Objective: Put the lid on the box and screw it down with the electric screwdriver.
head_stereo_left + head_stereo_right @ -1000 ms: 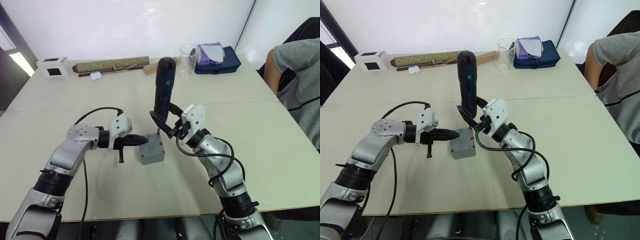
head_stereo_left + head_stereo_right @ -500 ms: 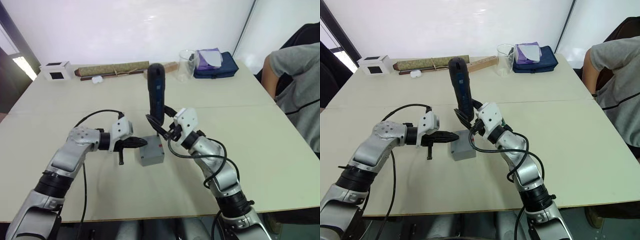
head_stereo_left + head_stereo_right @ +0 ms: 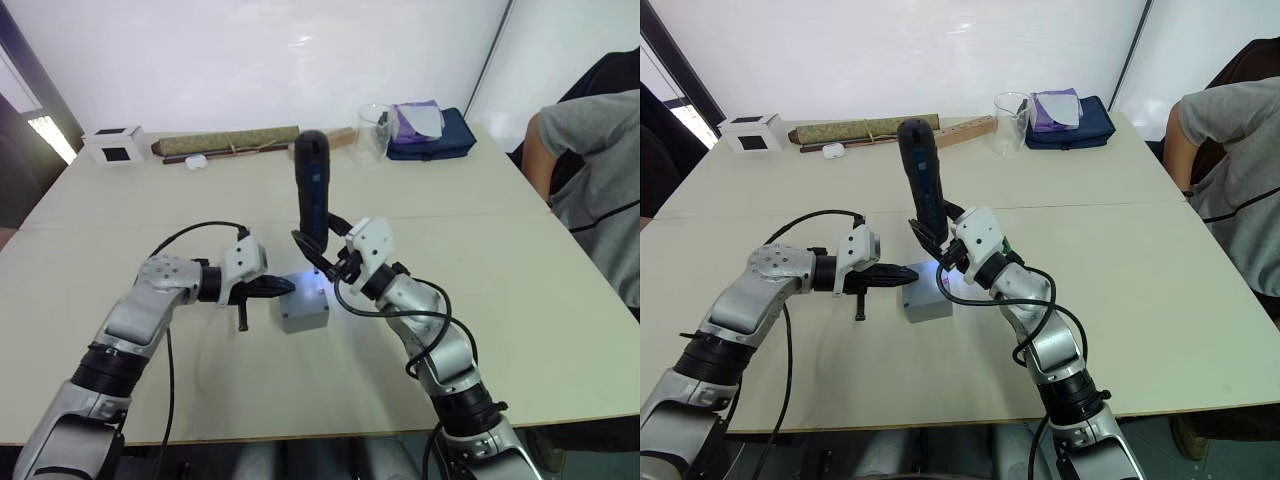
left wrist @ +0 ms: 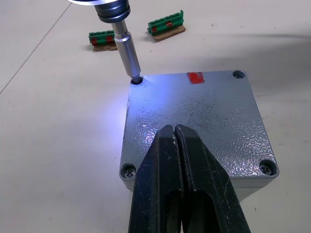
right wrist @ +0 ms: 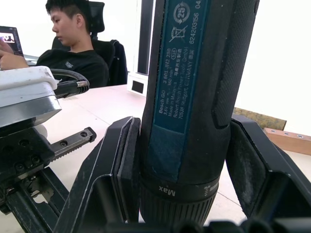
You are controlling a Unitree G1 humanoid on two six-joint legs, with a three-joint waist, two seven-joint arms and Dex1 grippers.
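1. The table (image 3: 560, 300) is a wide pale surface with a seam running across it. At its far edge lie a long rolled mat (image 3: 225, 140), a small white box with a black square (image 3: 113, 145), a clear beaker (image 3: 374, 128) and a dark blue pouch (image 3: 432, 133).
2. A person in a grey shirt (image 3: 595, 170) sits at the robot's right side of the table; the right wrist view shows another person in a black shirt (image 5: 73, 58) seated in a chair.
3. The right gripper (image 3: 322, 258) clamps the electric screwdriver (image 3: 312, 195) between its two fingers and holds it nearly upright, top tilted slightly away from the robot, over the far right corner of the lid.
4. The left gripper (image 3: 272, 288) points toward the box with its fingers (image 4: 165, 165) pressed together on nothing, their tips resting on or just above the left edge of the lid (image 4: 194, 116).
5. The box (image 3: 305, 310) stands near the middle of the table between the two grippers, with the lid seated flush on top and a small red mark (image 4: 195, 77) near its right edge.
6. The screwdriver's metal bit (image 4: 127, 53) stands in the lid's far right corner hole, and a bluish-white light falls on the lid around it.
7. Screws (image 4: 268, 167) sit in the other three corner holes.
8. Two small green connector pieces (image 4: 165, 24) lie on the table to the right of the box.
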